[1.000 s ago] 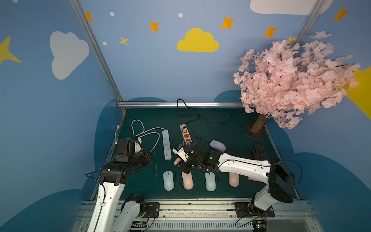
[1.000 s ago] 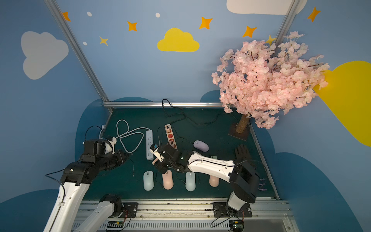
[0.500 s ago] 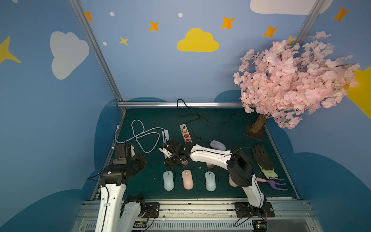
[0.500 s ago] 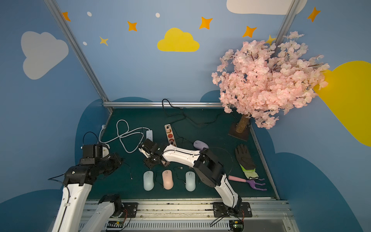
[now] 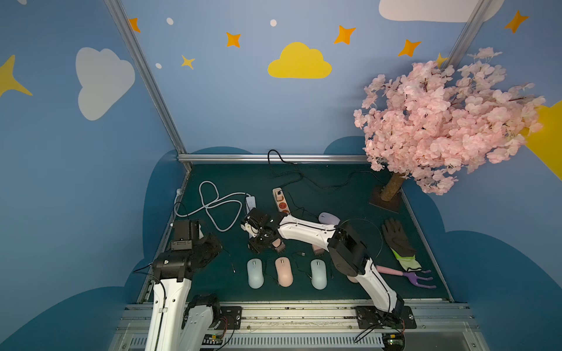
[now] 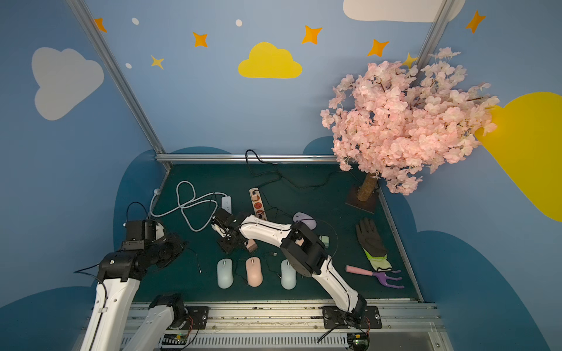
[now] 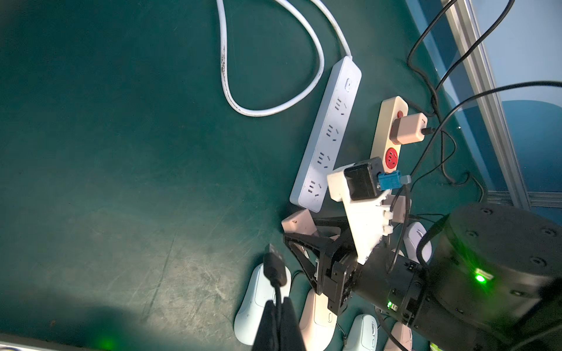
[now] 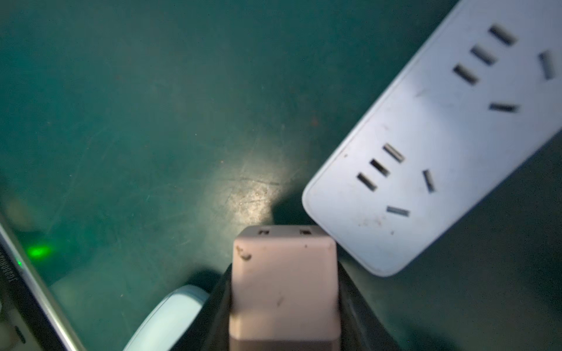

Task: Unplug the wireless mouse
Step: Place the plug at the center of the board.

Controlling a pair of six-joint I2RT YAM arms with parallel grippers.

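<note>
Right gripper (image 8: 284,267) clamps the pink charger (image 8: 284,301), likely light and stiff, on 2 smooth sides; left gripper (image 7: 278,305) pinches the USB cable (image 7: 275,270).

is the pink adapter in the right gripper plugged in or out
Out. The right gripper holds the pink adapter over the green mat, beside the end of the white power strip, whose visible sockets are empty.

Wide bare surface (image 7: 121,158) on left arm's side of white power strip (image 7: 327,133); only looped white cord (image 5: 209,203) farther back. Narrow lane between that strip and cream strip (image 5: 280,200). Mid-surface blocked by right arm (image 5: 307,232) stretched across. Near edge lined with row of mice (image 5: 284,272), thin wires between. Far corner taken by tree (image 5: 441,130); glove (image 5: 398,240) and rake (image 5: 406,275) along right arm's side.
</note>
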